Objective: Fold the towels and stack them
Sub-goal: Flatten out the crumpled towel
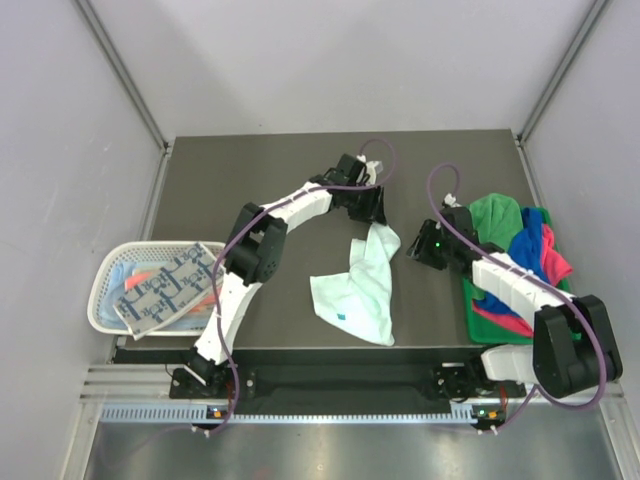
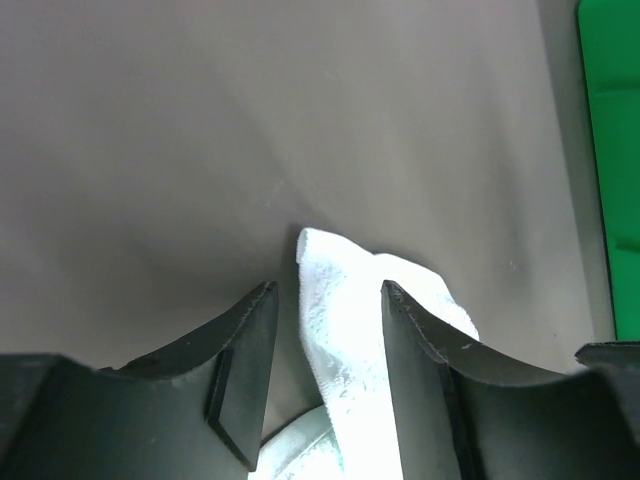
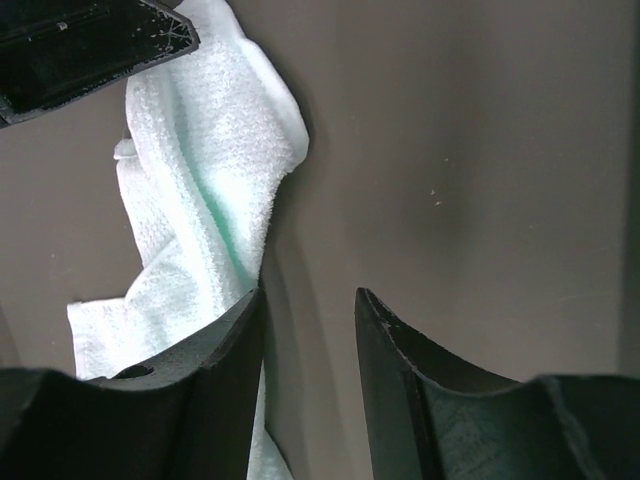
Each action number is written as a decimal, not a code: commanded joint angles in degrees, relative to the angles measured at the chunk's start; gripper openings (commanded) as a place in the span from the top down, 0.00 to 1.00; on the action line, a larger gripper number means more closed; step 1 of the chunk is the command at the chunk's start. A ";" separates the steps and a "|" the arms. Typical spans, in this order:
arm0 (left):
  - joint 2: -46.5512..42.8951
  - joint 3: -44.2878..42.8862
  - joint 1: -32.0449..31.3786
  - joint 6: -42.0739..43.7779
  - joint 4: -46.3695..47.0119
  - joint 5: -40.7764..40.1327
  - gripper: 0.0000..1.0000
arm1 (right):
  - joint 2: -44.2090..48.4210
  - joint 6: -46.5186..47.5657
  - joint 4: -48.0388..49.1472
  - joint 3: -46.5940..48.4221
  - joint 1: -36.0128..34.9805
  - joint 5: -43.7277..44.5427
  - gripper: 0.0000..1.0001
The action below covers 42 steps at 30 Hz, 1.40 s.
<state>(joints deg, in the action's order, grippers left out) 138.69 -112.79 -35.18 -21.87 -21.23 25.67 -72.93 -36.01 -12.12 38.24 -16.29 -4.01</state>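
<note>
A pale mint towel lies crumpled in the middle of the table, one corner reaching toward the far side. My left gripper hovers over that far corner. In the left wrist view its jaws stand apart with the towel's corner between them, and a gap shows on the left side. My right gripper is just right of the towel. Its jaws are open over bare table, with the towel beside the left finger. More towels, green, blue and pink, are heaped at the right.
A white mesh basket at the left edge holds a navy patterned towel over other cloths. The heap on the right sits on a green bin, whose edge shows in the left wrist view. Grey walls surround the table.
</note>
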 commanded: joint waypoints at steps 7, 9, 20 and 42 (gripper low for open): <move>1.76 -1.90 -1.03 2.36 -3.82 2.28 0.65 | -1.43 -0.20 4.03 0.34 0.74 -1.35 0.60; 1.41 -2.25 -1.03 2.27 -3.81 2.37 0.74 | -1.78 -0.11 4.12 0.61 0.91 -1.26 0.59; -14.05 2.22 -0.95 -6.51 3.75 -4.12 1.00 | -5.38 -0.73 6.23 3.42 1.70 -1.09 0.60; -56.93 43.24 -0.95 -19.77 -7.78 -35.51 1.00 | -19.35 1.55 9.04 16.07 -6.02 -1.18 0.61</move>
<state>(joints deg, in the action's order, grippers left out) 86.96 -76.99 -36.05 -35.99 -28.27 -5.74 -90.83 -36.47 -5.32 49.71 -19.66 -6.07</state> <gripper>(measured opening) 0.019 0.383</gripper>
